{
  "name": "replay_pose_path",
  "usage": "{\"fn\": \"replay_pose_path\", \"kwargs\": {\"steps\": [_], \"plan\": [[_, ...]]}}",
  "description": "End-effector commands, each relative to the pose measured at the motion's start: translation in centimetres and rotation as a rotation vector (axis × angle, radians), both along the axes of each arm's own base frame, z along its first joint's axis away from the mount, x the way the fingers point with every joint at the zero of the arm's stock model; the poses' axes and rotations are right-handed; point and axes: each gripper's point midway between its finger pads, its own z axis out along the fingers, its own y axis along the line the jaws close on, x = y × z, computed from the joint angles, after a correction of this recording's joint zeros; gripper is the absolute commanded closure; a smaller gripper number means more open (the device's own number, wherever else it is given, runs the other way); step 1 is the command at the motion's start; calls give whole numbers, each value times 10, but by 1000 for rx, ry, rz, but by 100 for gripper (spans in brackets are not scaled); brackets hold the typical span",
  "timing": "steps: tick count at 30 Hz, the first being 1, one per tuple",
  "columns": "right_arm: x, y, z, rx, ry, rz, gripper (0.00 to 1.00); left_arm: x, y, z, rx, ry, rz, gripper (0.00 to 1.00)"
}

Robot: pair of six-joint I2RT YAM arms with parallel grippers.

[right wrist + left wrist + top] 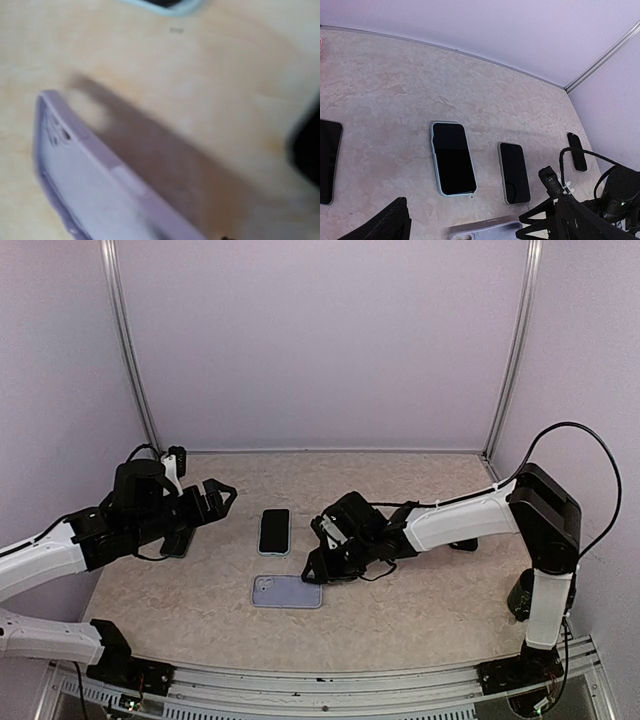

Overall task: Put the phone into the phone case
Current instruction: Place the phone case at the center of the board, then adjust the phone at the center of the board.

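A lavender phone case [286, 591] is tilted, one side off the table, its camera cutout to the left; it also shows as phone case [485, 231] and fills the lower left of the blurred right wrist view [85, 185]. My right gripper [319, 565] is low at the case's right end; its fingers are not resolved. A bare dark phone [514, 171] lies screen up beyond the case, hidden by the right arm in the top view. My left gripper [220, 496] hovers open and empty to the left, away from the case.
A phone in a light blue case [274, 531] lies behind the lavender case. Another dark phone [327, 160] lies under my left arm. A small black object [576, 150] sits at the far right. Walls enclose the table.
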Motion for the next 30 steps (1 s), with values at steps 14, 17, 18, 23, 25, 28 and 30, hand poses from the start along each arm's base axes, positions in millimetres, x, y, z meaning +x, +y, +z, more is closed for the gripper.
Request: {"fn": "replay_pose_path", "kwargs": {"steps": [14,17,18,23,25,28,30], "plan": [[57,-60,33,-382,-285,-167,1,-4,-21,-3,20,-12,-20,1],[72,-58,24,-432,-279,-214,1,-6,-23,-1,40,-21,-15,1],[75,-57,21,-448,-279,-225,1,-6,-23,0,43,-23,-12,1],[87,-51,3,-488,-252,-287,1,-9,-17,-3,51,-23,4,1],[89,-51,-2,-485,-244,-322,0,-11,-14,-2,50,-28,10,1],[89,-56,-7,-476,-237,-373,1,-13,-10,-3,53,-32,16,1],[90,-57,-9,-473,-234,-392,0,-15,-8,-3,51,-34,18,1]]}}
